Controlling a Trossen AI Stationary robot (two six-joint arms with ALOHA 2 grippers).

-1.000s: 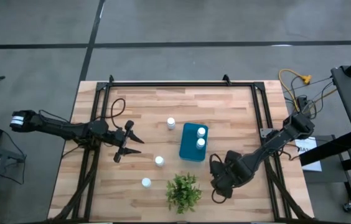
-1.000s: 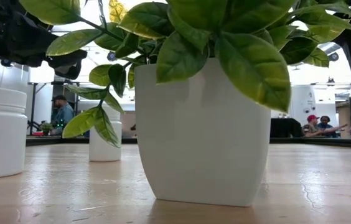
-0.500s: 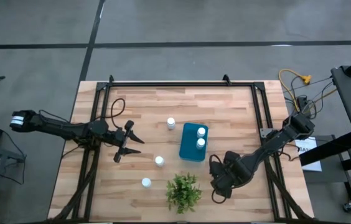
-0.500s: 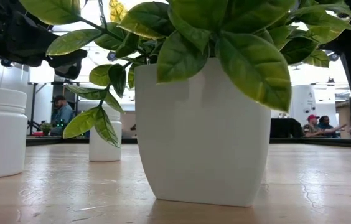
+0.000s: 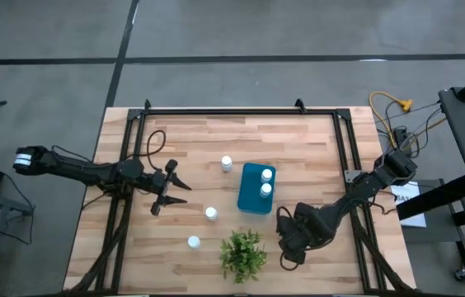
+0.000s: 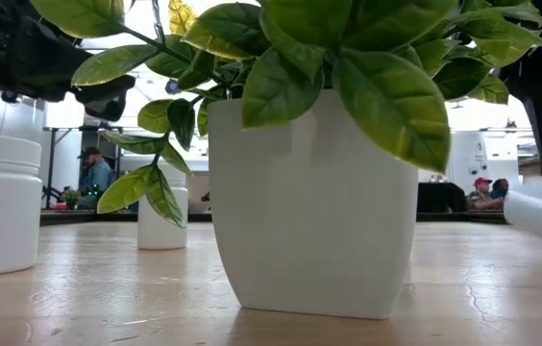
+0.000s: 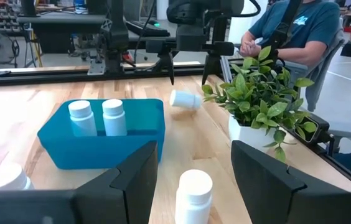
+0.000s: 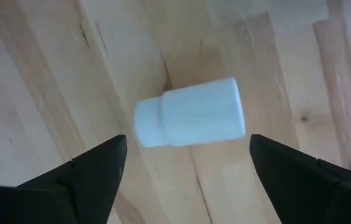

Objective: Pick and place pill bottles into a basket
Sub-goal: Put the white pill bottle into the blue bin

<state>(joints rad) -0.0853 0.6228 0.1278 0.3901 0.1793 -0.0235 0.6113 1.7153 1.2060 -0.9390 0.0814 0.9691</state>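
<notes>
A white pill bottle [image 8: 191,115] lies on its side on the wood, between the spread fingers of my right gripper [image 8: 188,142], which is open and points down over it near the plant; in the left wrist view the bottle [image 7: 185,99] lies just below those fingers. The teal basket [image 5: 255,198] holds two upright bottles [image 7: 98,116]. Three more bottles stand on the table [image 5: 227,162], [image 5: 210,213], [image 5: 193,242]. My left gripper [image 5: 175,191] waits open, left of the basket, above the table.
A potted plant [image 5: 242,254] in a white pot [image 6: 309,221] stands near the front edge, between the right gripper and the nearest bottle. A black frame [image 5: 241,110] runs along the table's far and side edges. People sit beyond the table [image 7: 294,28].
My right gripper has come down a little, still open. The bottle under it, which stood upright, has tipped over and now lies on its side. The left arm has kept still.
</notes>
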